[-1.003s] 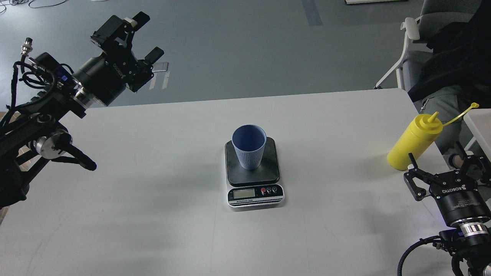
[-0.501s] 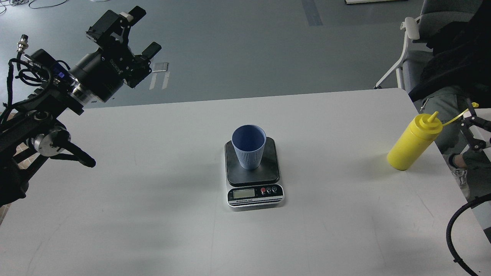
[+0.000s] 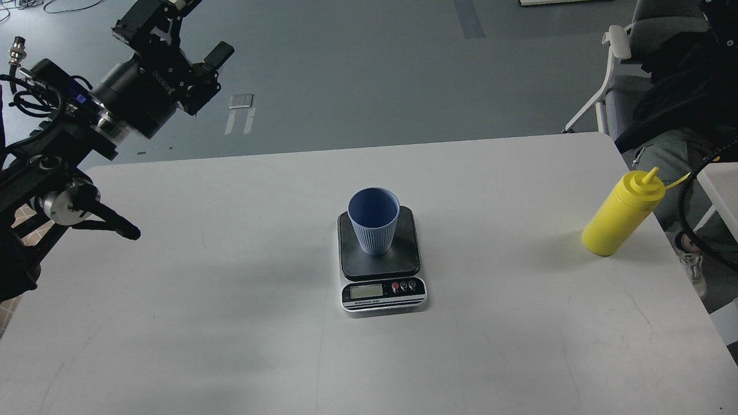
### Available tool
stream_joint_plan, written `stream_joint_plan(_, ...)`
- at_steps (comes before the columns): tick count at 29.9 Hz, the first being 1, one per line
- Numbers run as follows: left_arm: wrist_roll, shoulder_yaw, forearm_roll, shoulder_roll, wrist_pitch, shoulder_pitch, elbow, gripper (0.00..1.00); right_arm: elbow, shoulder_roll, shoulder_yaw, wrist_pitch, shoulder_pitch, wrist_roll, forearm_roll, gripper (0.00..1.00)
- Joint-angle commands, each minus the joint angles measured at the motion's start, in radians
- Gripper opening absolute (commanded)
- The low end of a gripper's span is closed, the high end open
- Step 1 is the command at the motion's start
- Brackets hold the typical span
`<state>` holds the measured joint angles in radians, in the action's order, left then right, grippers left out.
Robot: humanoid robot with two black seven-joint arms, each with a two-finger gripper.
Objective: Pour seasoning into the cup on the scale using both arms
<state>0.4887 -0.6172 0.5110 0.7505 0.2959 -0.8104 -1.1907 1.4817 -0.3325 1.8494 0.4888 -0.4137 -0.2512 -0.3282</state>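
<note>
The left end effector (image 3: 190, 29) is hanging high beyond the far left corner of the desk (image 3: 230, 346), its two fingers spread wide and gripping nothing. From it, everything that matters is lying off to its right and nearer the robot.

First comes the blue cup (image 3: 373, 221), standing upright on the dark plate of the scale (image 3: 381, 260) at mid-desk, well apart from that end effector.

Farther right again, the yellow bottle (image 3: 621, 214) is standing near the desk's right edge, long axis roughly upright and leaning a little rightward in this view, nozzle on top, cap strap trailing right.

The right end effector is barely showing, at the top right corner of the view; a black cable is curving beside the bottle. I'd judge the right arm the nearer one for taking the bottle, since the left would be reaching across the whole desk.
</note>
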Motion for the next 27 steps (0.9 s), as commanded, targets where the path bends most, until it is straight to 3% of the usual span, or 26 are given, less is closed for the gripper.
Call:
stream_joint_plan(1,0.000,-0.032,-0.009,-0.007,0.000,-0.007,0.009,0.98,-0.046,0.052,-0.108,0.000,-0.094,0.003,-0.058,0.94)
stream_joint_plan(6,0.000,-0.045,-0.040,-0.029,0.002,-0.023,0.019,0.98,-0.122,0.142,-0.186,0.000,-0.229,0.004,-0.089,0.96)
stream_joint_plan(13,0.000,-0.047,-0.141,-0.100,0.002,-0.156,0.146,0.98,-0.230,0.271,-0.202,0.000,-0.391,0.015,-0.130,0.98)
stream_joint_plan(22,0.000,-0.032,-0.154,-0.296,0.002,-0.231,0.275,0.98,-0.268,0.332,-0.214,0.000,-0.398,0.015,-0.138,0.99)
stream_joint_plan(27,0.000,-0.030,-0.152,-0.315,0.002,-0.231,0.286,0.98,-0.270,0.332,-0.205,0.000,-0.393,0.017,-0.129,1.00)
